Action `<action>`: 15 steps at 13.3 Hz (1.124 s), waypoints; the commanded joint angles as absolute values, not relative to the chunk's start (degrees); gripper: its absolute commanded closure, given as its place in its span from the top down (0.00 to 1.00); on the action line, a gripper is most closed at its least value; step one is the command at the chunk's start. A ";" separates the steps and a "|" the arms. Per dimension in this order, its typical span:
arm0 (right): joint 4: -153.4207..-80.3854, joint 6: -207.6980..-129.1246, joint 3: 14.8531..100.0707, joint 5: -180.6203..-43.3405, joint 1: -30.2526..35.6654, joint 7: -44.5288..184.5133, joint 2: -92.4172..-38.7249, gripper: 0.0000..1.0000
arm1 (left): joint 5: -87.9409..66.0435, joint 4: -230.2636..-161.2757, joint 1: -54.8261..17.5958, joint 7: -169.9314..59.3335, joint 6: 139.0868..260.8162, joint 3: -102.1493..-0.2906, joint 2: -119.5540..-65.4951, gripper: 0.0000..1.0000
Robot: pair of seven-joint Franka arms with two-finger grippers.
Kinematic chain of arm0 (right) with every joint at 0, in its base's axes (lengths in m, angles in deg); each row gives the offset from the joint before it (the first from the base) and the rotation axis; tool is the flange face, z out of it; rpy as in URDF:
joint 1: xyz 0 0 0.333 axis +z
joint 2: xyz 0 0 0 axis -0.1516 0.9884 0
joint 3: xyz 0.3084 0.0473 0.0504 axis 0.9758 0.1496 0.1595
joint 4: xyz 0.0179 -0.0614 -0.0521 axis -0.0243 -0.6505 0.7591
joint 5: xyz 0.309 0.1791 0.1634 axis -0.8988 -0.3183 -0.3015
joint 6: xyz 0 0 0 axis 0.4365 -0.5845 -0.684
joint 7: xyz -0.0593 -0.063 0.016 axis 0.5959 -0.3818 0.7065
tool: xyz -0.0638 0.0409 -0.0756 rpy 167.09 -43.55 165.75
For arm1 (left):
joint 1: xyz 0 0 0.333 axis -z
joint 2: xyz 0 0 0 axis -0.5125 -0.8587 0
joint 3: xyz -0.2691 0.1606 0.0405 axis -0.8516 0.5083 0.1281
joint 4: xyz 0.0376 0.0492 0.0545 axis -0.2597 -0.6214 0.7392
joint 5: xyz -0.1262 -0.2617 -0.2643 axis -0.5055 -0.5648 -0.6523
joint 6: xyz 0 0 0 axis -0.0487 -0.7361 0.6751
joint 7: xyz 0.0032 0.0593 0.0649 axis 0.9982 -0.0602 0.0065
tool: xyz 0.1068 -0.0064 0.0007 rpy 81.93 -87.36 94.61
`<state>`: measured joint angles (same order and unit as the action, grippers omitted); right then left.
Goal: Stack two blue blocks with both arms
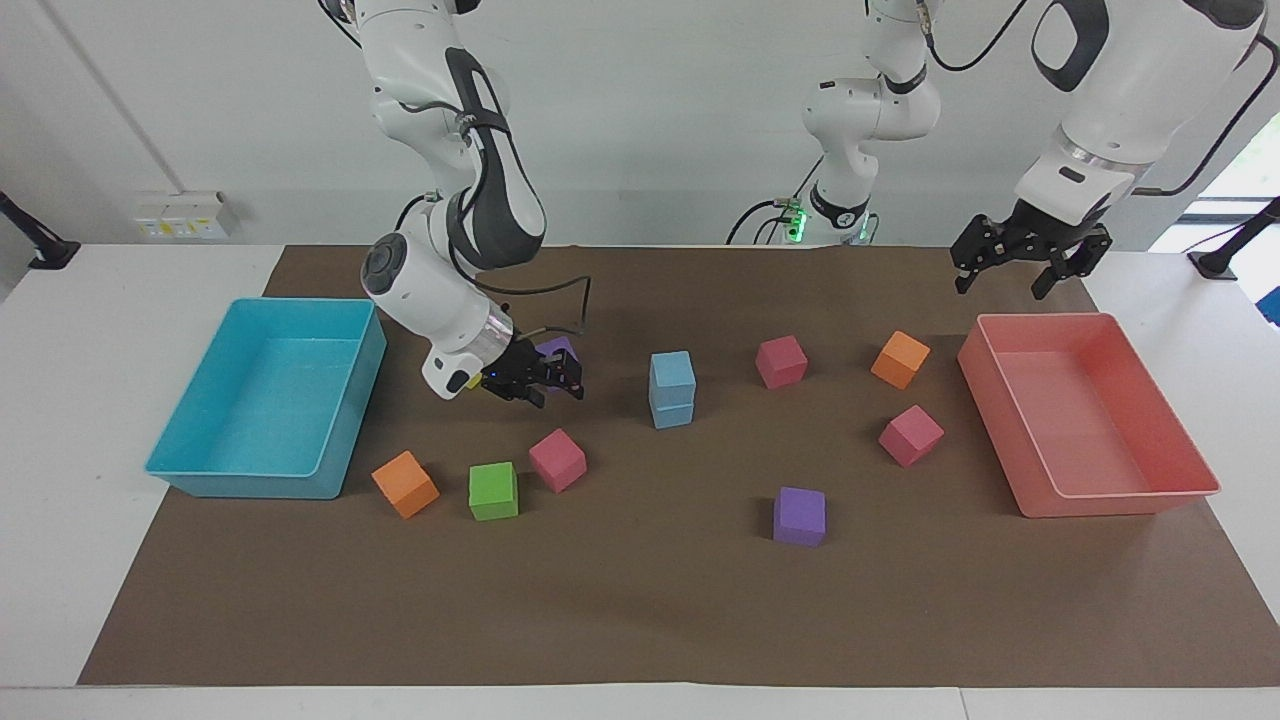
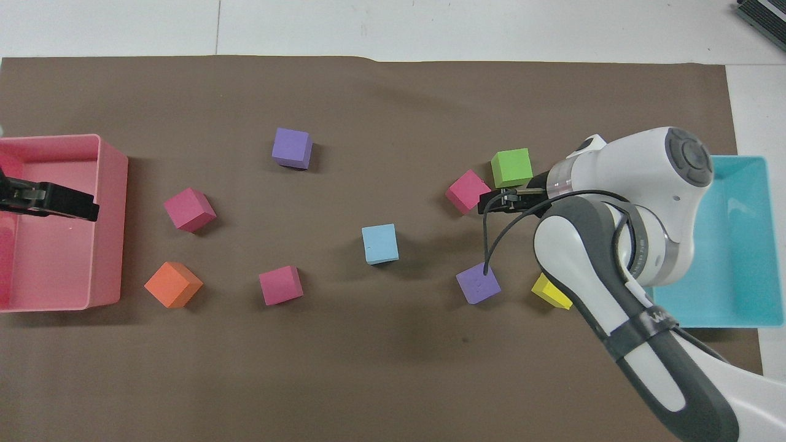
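Two blue blocks [image 1: 672,390] stand stacked one on the other in the middle of the brown mat; from above only the upper one [image 2: 380,244] shows. Nothing touches the stack. My right gripper [image 1: 535,385] [image 2: 491,202] hangs low over the mat, a block's width or two from the stack toward the right arm's end. It is beside a purple cube [image 1: 556,350], open and empty. My left gripper [image 1: 1003,283] [image 2: 86,209] is raised over the pink tray's [image 1: 1100,495] end nearer the robots, open with nothing in it.
A cyan tray [image 1: 265,470] sits at the right arm's end. Loose cubes lie around the stack: pink [image 1: 557,459], green [image 1: 493,490], orange [image 1: 404,483], purple [image 1: 799,515], pink [image 1: 780,361], orange [image 1: 899,359], pink [image 1: 910,435], purple, yellow [image 2: 551,291].
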<state>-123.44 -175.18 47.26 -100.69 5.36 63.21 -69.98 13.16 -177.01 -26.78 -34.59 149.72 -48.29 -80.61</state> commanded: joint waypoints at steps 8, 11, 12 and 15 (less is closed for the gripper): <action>-115.19 -164.98 47.89 -84.82 -3.43 61.99 -73.87 1.00 | 13.75 -176.75 -27.23 -33.79 149.03 -48.28 -80.17 1.00; -115.02 -163.85 46.84 -83.95 -4.59 61.99 -75.81 1.00 | 13.57 -174.20 -27.23 -33.70 148.49 -48.37 -80.79 1.00; -114.23 -162.45 46.22 -82.29 -4.67 61.99 -77.29 1.00 | 13.66 -174.20 -27.23 -33.70 148.49 -48.28 -80.62 1.00; -107.14 -151.67 44.29 -79.90 -5.64 62.34 -78.80 1.00 | 13.48 -174.46 -27.32 -33.70 148.40 -48.28 -80.09 1.00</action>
<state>-111.76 -157.72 44.86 -81.62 -4.36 63.15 -78.04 13.21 -175.10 -26.79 -34.55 149.62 -48.13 -80.38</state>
